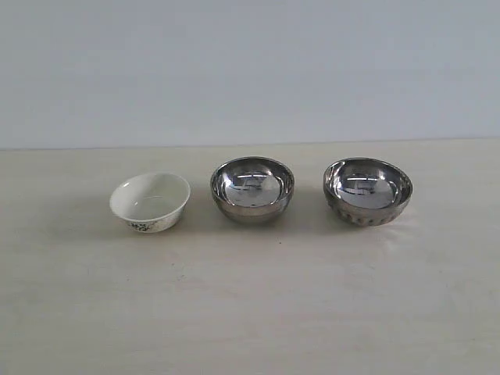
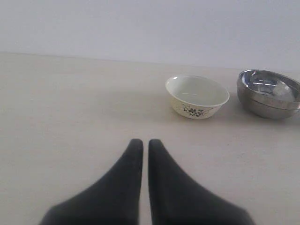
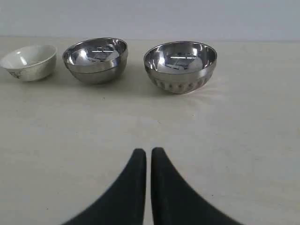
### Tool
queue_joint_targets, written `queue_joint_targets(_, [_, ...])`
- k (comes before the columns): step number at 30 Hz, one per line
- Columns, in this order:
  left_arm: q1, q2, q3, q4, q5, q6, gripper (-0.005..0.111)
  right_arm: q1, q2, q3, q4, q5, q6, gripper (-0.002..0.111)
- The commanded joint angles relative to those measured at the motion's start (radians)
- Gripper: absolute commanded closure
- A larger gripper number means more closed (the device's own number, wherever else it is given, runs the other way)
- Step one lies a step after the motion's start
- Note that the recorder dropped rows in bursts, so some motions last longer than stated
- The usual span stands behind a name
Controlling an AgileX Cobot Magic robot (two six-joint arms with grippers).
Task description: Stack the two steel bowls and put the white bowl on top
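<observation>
Three bowls stand in a row on the pale table (image 1: 250,312). The white bowl (image 1: 150,201) with a dark floral pattern is on the left, the smooth steel bowl (image 1: 251,188) in the middle, the ribbed steel bowl (image 1: 367,191) on the right. All stand apart and upright. Neither arm shows in the exterior view. In the left wrist view my left gripper (image 2: 142,143) is shut and empty, well short of the white bowl (image 2: 197,96) and a steel bowl (image 2: 268,93). My right gripper (image 3: 148,151) is shut and empty, short of the ribbed bowl (image 3: 180,65), smooth bowl (image 3: 96,59) and white bowl (image 3: 29,61).
A plain light wall (image 1: 250,70) rises behind the table's far edge. Bare tabletop lies in front of the bowls and to both sides of the row.
</observation>
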Motion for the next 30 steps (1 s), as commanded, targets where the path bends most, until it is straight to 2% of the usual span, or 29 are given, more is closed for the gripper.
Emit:
queue_joint_targets(1, [0.003,-0.003,0.004,0.002,0.000,-0.001,0.103,-0.001,-0.004,0.000,-0.002,-0.005,0.000,0.108])
queue_joint_targets(6, [0.003,-0.003,0.004,0.002,0.000,-0.001,0.103,-0.001,-0.004,0.000,0.269,-0.005,0.287,0.108])
queue_joint_targets(8, [0.003,-0.003,0.004,0.002,0.000,-0.001,0.103,-0.001,-0.004,0.000,0.315,-0.005,0.327,0.108])
queue_joint_targets(15, [0.003,-0.003,0.004,0.002,0.000,-0.001,0.103,-0.001,-0.004,0.000,0.315,-0.033,0.325,0.108])
queue_joint_targets(30, [0.003,-0.003,0.004,0.002,0.000,-0.001,0.103,-0.001,-0.004,0.000,0.354,-0.336,0.336,0.108])
